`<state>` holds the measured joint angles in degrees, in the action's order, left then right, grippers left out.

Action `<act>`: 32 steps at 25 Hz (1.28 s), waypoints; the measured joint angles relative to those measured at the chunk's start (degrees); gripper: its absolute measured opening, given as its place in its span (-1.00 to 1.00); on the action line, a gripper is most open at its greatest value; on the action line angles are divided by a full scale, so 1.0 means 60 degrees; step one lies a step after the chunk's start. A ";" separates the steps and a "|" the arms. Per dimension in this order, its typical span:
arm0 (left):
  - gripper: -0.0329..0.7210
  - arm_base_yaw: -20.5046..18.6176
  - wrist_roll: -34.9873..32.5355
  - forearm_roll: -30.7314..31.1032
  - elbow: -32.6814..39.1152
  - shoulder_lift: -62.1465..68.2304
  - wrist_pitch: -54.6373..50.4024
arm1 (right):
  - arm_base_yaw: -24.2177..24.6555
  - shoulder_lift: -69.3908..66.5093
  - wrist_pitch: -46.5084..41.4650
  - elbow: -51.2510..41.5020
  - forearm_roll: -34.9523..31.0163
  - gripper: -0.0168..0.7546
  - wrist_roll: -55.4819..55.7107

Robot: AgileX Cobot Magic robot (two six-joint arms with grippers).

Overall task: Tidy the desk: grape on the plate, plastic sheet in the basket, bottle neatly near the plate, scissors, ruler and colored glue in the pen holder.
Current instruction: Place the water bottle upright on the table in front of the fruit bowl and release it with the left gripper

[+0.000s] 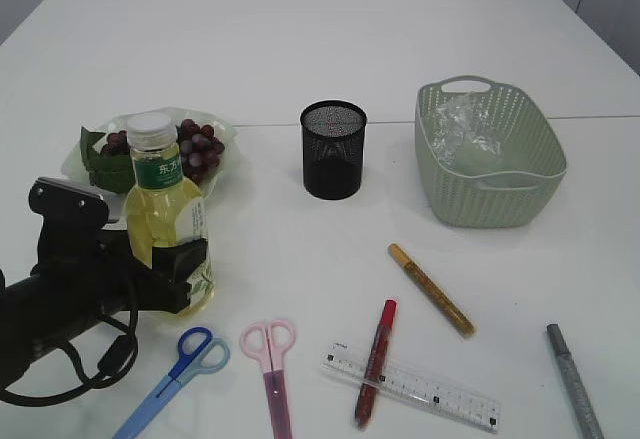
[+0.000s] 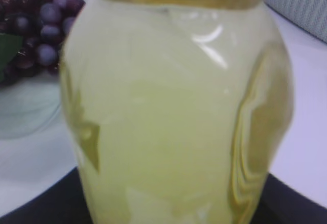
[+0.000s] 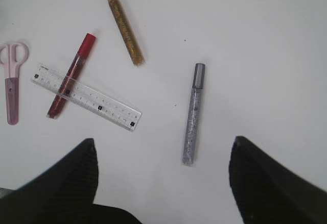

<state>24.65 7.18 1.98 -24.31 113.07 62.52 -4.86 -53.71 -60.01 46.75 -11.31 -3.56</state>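
The bottle [image 1: 165,209] of yellow drink stands upright just in front of the plate [image 1: 75,164], which holds the grape [image 1: 195,147] bunch. My left gripper [image 1: 180,271] is shut on the bottle's lower body, and the bottle [image 2: 173,112] fills the left wrist view. The plastic sheet [image 1: 465,134] lies in the green basket [image 1: 500,194]. The ruler [image 3: 84,96], red glue [image 3: 71,76], gold glue [image 3: 122,22], silver glue [image 3: 192,114] and pink scissors [image 3: 13,81] lie flat on the table. My right gripper [image 3: 161,152] hangs open above them, near the silver glue.
The black mesh pen holder [image 1: 333,149] stands mid-table between plate and basket. Blue scissors [image 1: 175,369] lie beside the pink scissors [image 1: 272,364] at the front edge. The red glue [image 1: 375,364] lies across the ruler [image 1: 410,384].
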 joint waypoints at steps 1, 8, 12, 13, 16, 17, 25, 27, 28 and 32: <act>0.25 0.0000 -0.0015 0.0000 -0.0067 0.0112 0.0128 | 0.0000 0.0000 0.0000 0.0000 0.0000 0.56 0.0000; 0.25 -0.0116 -0.0089 -0.0331 -0.0692 0.1028 0.1036 | 0.0000 0.0000 0.0000 0.0000 0.0000 0.56 0.0000; 0.31 -0.0193 -0.0089 -0.0452 -0.0996 0.1179 0.1031 | 0.0000 0.0000 -0.0038 0.0000 0.0000 0.56 0.0000; 0.36 -0.0193 -0.0089 -0.0452 -0.1012 0.1201 0.1016 | 0.0000 0.0000 -0.0038 0.0000 0.0000 0.56 0.0000; 0.52 -0.0199 -0.0089 -0.0429 -0.1051 0.1205 0.0972 | 0.0000 0.0000 -0.0051 0.0000 0.0000 0.56 0.0000; 0.56 -0.0216 -0.0089 -0.0331 -0.1051 0.1205 0.0893 | 0.0000 0.0000 -0.0051 0.0000 0.0000 0.56 0.0000; 0.64 -0.0215 -0.0230 0.0176 -0.1051 0.0469 0.0503 | 0.0000 0.0000 -0.0057 0.0000 0.0000 0.56 0.0000; 0.65 -0.0215 -0.0273 0.0176 -0.1051 0.0192 0.0503 | 0.0000 0.0000 -0.0057 0.0000 0.0000 0.56 0.0000; 0.66 -0.0215 -0.0322 0.0176 -0.1051 0.0058 0.0503 | 0.0000 0.0000 -0.0057 0.0000 0.0000 0.56 0.0000; 0.68 -0.0215 -0.0568 0.0176 -0.1051 -0.0433 0.0521 | 0.0000 0.0000 -0.0057 0.0000 0.0000 0.56 0.0000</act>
<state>23.36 3.77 3.04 -30.62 110.47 65.65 -4.86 -53.71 -60.36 46.75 -11.31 -3.56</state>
